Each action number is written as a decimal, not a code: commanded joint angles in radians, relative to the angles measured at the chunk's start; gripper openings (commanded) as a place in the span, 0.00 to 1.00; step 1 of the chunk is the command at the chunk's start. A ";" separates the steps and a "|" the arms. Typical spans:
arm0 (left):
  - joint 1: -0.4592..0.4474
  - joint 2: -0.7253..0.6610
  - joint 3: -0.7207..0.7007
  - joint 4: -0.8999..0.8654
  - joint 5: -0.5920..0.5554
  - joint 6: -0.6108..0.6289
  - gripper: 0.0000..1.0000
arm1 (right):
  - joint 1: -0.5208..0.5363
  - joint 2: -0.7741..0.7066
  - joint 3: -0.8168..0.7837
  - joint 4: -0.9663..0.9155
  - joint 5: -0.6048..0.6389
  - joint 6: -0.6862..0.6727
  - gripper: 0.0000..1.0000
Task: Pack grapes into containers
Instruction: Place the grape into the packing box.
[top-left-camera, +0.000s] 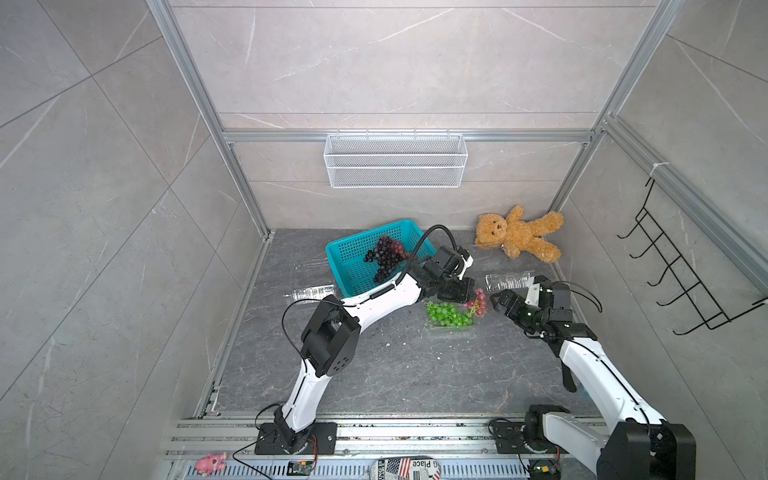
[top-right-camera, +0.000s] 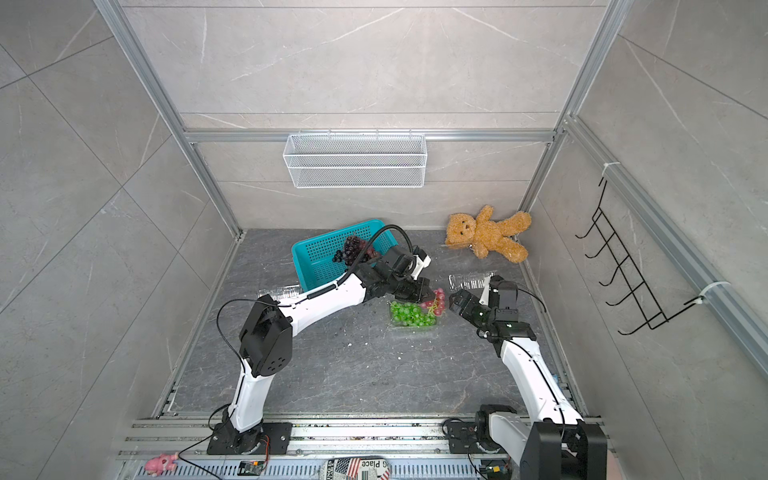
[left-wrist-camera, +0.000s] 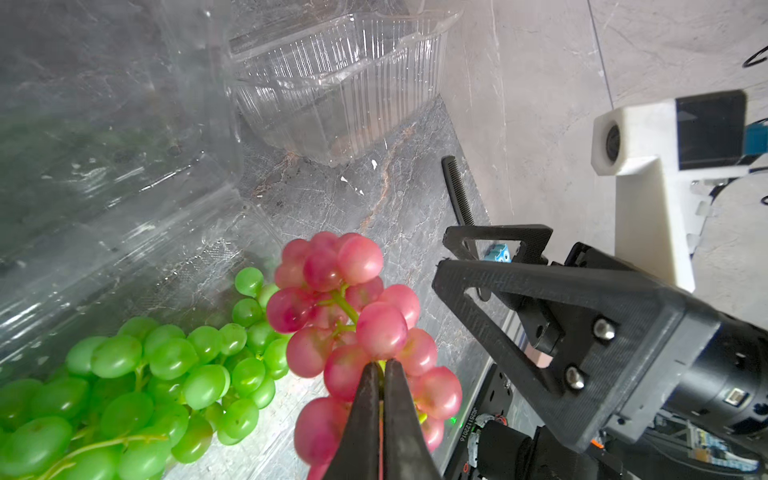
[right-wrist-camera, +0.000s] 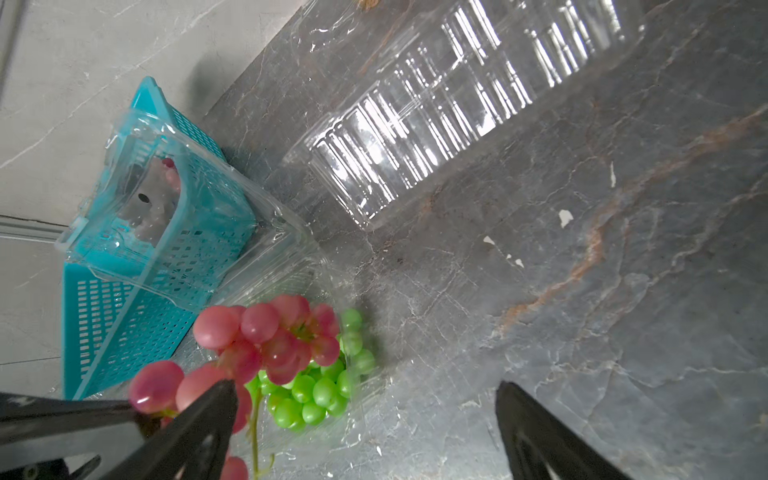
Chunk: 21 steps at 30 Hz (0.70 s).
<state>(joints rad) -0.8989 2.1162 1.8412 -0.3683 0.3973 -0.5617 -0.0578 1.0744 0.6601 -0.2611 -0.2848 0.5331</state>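
Observation:
My left gripper is shut on the stem of a reddish-pink grapes bunch, which hangs over the right end of an open clear container. That container holds green grapes. In both top views the left gripper sits just above the pink bunch. My right gripper stands open beside the bunch, nothing between its fingers. Dark purple grapes lie in the teal basket. One empty container sits at the back right, another at the left.
The teal basket stands at the back behind the left arm. A teddy bear lies in the back right corner. A white wire basket hangs on the back wall, black hooks on the right wall. A black comb lies by the wall.

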 joint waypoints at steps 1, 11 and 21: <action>0.002 0.004 0.035 -0.056 -0.015 0.085 0.00 | -0.005 0.015 -0.014 0.035 -0.027 0.021 0.99; 0.024 0.053 0.037 -0.124 -0.073 0.207 0.00 | -0.005 0.028 -0.021 0.050 -0.037 0.022 0.99; 0.068 0.089 0.073 -0.212 -0.095 0.292 0.00 | -0.005 0.048 -0.014 0.059 -0.047 0.017 0.99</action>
<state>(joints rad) -0.8486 2.2047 1.8721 -0.5385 0.3191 -0.3275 -0.0597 1.1118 0.6525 -0.2260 -0.3176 0.5468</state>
